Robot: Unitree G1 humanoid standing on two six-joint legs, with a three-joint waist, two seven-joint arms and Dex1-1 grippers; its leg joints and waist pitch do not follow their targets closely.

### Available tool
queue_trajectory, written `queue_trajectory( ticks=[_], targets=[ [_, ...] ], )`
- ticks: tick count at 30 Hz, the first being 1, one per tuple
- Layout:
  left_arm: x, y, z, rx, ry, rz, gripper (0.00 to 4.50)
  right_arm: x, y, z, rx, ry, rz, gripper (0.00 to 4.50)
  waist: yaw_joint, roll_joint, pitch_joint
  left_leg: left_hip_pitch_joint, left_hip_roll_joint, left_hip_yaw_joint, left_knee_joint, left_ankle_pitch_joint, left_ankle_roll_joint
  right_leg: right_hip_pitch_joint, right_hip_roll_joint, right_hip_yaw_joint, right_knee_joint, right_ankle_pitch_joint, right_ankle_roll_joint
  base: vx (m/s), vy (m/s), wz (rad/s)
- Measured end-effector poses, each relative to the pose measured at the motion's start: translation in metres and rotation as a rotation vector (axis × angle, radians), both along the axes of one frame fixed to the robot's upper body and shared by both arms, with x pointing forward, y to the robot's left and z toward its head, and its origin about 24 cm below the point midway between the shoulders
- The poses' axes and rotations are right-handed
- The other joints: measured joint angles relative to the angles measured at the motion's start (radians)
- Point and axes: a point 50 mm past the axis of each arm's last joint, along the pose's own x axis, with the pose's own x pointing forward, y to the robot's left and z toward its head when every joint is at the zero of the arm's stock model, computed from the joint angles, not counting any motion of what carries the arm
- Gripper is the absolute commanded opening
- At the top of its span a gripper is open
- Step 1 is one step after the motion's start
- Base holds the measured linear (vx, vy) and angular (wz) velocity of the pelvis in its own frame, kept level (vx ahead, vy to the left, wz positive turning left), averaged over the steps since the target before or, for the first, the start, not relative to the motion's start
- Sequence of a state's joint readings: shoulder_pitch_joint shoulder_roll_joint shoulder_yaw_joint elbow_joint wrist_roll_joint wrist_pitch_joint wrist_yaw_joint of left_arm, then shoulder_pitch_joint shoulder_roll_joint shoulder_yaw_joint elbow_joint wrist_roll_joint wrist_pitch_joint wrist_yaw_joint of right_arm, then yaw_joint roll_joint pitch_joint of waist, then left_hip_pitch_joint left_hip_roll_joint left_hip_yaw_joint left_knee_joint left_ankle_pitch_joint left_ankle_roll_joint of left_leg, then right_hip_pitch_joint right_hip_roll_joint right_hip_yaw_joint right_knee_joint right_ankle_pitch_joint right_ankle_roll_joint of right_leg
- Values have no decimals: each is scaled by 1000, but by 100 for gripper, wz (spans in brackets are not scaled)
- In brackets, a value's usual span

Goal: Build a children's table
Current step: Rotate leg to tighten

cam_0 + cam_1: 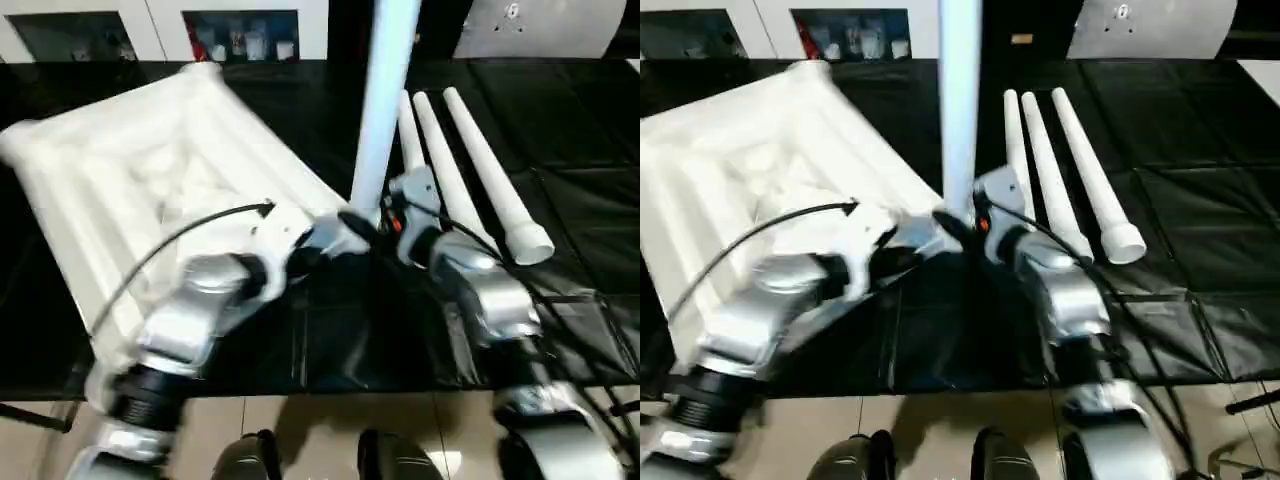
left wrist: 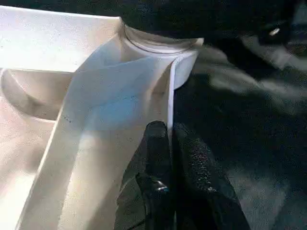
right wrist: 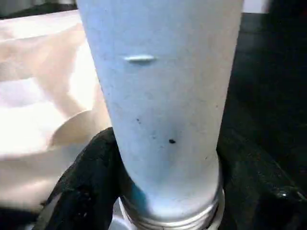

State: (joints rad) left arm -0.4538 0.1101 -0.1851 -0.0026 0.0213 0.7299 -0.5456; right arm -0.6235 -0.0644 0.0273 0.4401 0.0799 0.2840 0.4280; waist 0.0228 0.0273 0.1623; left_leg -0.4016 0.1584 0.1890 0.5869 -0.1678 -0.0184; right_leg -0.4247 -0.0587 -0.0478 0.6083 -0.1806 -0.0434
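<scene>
The table top (image 1: 150, 170) lies ribbed side up on the black desk (image 1: 580, 210). The right gripper (image 3: 168, 191) wraps its fingers around an upright leg (image 1: 385, 100) at the corner socket (image 2: 160, 40); keep it vertical and press squarely. The left gripper (image 2: 175, 158), fingers closed, pinches the top's rim beside it. Three legs (image 1: 470, 170) wait nearby.

Upright leg's (image 1: 385, 100) top beyond the frame; left forearm (image 1: 190, 320) blurred.
</scene>
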Motion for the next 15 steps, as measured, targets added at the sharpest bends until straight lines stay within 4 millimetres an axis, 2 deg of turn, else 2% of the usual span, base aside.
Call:
queue_trajectory(
  ticks=[5,12,13,15],
  targets=[
    [1,-3,2,3,-5,21,0,1,4,1,25,-2,-51,264,6,0,0,-1,0,0,-3,0,1,-3,0,-1,-1,-2,3,0,0,0],
    [0,4,4,55,-17,3,0,0,11,0,44,0,-59,264,-1,1,0,-1,1,0,-3,0,-1,-3,1,-1,0,-2,3,0,0,0],
    [0,5,4,59,-18,-2,0,-1,12,0,47,-1,-58,299,-2,1,0,-1,1,0,-3,-1,-2,-3,1,-1,0,-2,3,0,0,0],
    [0,6,4,61,-16,-9,0,-1,12,0,56,1,-54,299,-3,1,0,-1,1,0,-3,-1,-2,-3,1,-1,0,-2,3,0,0,0]
  ],
)
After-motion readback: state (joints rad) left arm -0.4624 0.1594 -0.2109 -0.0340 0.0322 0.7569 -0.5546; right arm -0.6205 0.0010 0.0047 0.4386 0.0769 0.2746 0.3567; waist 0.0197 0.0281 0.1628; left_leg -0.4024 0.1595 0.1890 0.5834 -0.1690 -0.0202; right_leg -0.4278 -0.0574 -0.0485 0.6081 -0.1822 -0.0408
